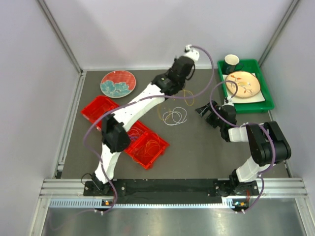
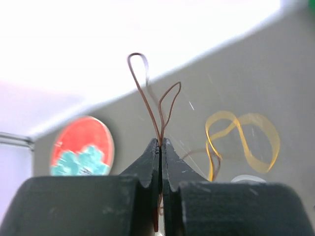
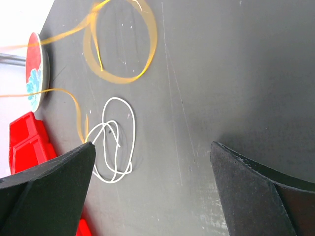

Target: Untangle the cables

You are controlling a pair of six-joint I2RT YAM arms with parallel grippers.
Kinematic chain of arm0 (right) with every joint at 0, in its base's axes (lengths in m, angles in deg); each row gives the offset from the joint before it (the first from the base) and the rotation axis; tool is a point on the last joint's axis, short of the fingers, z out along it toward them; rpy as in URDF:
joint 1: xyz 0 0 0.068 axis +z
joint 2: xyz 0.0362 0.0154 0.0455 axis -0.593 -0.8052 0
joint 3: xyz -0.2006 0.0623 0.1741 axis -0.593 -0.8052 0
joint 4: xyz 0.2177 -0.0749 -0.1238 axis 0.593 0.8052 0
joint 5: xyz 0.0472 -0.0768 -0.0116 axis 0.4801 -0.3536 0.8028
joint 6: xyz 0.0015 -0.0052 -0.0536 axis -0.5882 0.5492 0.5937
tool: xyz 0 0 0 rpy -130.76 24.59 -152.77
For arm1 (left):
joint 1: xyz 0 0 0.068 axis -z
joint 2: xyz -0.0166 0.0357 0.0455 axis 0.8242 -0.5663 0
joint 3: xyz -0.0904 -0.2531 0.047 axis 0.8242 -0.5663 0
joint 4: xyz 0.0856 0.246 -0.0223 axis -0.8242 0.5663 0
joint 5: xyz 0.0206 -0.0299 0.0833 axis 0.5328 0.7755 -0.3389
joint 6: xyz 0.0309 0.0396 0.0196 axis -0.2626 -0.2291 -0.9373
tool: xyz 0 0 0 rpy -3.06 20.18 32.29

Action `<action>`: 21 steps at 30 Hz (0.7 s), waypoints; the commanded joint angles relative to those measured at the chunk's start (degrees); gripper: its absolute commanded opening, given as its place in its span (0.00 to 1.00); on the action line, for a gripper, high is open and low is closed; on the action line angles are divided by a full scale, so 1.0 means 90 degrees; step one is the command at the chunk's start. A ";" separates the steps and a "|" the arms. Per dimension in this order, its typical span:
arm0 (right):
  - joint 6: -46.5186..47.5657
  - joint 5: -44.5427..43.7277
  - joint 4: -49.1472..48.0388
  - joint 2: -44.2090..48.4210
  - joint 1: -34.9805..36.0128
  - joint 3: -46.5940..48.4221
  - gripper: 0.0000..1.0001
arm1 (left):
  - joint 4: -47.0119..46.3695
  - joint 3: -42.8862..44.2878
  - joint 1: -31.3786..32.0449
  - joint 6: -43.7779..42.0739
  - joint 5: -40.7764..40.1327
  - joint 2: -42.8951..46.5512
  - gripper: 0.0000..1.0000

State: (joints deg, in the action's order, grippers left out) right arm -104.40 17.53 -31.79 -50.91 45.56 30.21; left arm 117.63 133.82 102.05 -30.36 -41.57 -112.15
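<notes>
One desk [image 1: 197, 147]; two plates, a teal-and-red plate [image 1: 118, 83] and a tan plate [image 1: 242, 83]; one mug [image 1: 232, 62]; one green tray [image 1: 251, 105]; two red baskets, a far red basket [image 1: 96, 109] and a near red basket [image 1: 150, 147]; one white cable [image 1: 174, 117]; one brown cable [image 2: 143, 98]; yellow cable [image 3: 120, 78] loops too tangled to count.

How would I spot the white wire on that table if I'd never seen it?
Start at the dark table and look at its middle. The white cable lies flat there in overlapping loops, just ahead of the open right gripper. Its neighbours are yellow-orange cables; it alone is white.
</notes>
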 commanded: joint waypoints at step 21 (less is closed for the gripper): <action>0.0101 0.0113 -0.0212 -0.0073 -0.0015 0.0225 0.99 | -0.0630 -0.1785 -0.0152 0.0384 -0.0542 0.2751 0.00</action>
State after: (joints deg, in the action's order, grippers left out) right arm -104.40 18.36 -31.87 -51.02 45.56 30.21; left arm 111.43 116.85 101.38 -28.24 -43.34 -91.24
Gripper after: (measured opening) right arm 0.987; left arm 0.015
